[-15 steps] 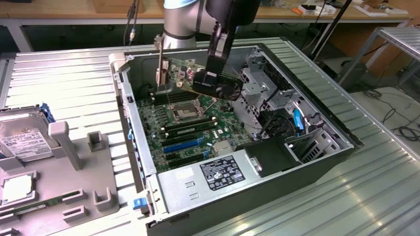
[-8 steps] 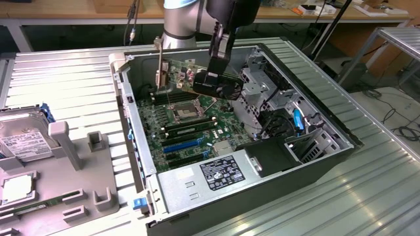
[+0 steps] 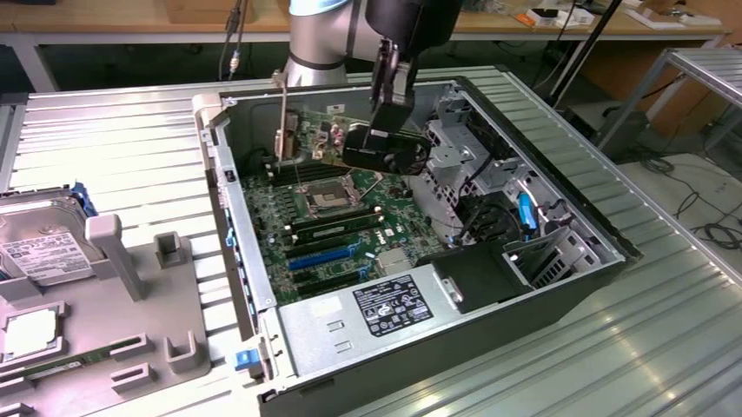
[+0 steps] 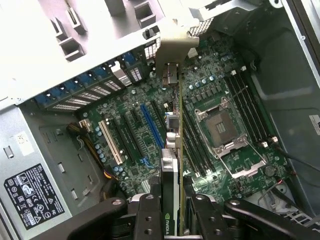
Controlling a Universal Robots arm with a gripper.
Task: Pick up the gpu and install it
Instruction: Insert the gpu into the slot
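The arm (image 3: 319,35) is reaching down from the upper middle of the exterior frame into the open computer case (image 3: 557,287), which is lying on its side on the ribbed metal table (image 3: 116,130). The jaws are clamping the gpu (image 3: 311,139) (image 4: 170,175) by one end, with a finger pressing on each flat face of the card. The card is standing on edge over the upper part of the green motherboard (image 3: 336,217) (image 4: 130,115). Its silver bracket (image 3: 283,117) (image 4: 172,52) is pointing toward the case wall on the exterior view's left. In the wrist view the card is showing edge-on, running between the blue slot (image 4: 150,125) and the CPU socket (image 4: 222,127); whether its lower edge is touching the board I cannot tell. In the exterior view the CPU socket (image 3: 328,200) is sitting just below the card, in the middle of the frame. The power supply with its black sticker (image 3: 383,313) (image 4: 35,195) is occupying the lower end of the case. At the far left of the exterior frame, well apart from the case, a silver hard drive (image 3: 41,252) is lying beside a grey holder (image 3: 139,295).
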